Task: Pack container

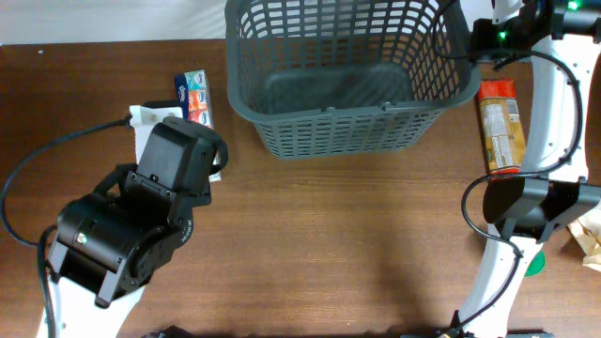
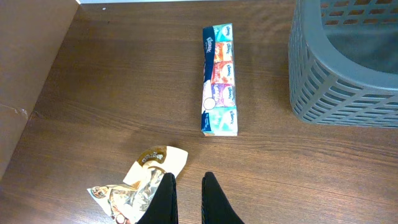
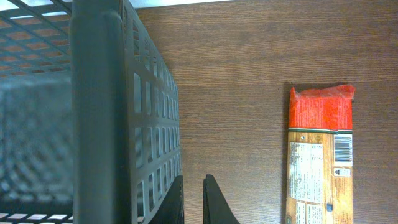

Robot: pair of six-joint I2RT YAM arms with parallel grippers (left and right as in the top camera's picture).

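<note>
At left over the desk [image 1: 357, 235], a clenched, empty left hand [image 2: 188, 178] just beside a crumpled wrapper [image 2: 140, 183], tissue pack [image 2: 219, 81] ahead, container [image 1: 347, 136] well apart to the right. Just outside the container's right wall, a clenched, empty right hand [image 3: 193, 180], near an orange-topped packet [image 3: 318, 162].

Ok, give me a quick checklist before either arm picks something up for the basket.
1. Basket has room: ok, nothing in it.
2. Left gripper open for a grasp: not ok, shut, empty.
3. Right gripper open for a grasp: not ok, shut, empty.
4. Tissue pack free to grasp: ok, flat on the table, apart from the basket.
5. Red packet free to grasp: ok, flat beside the basket, not touching it.
</note>
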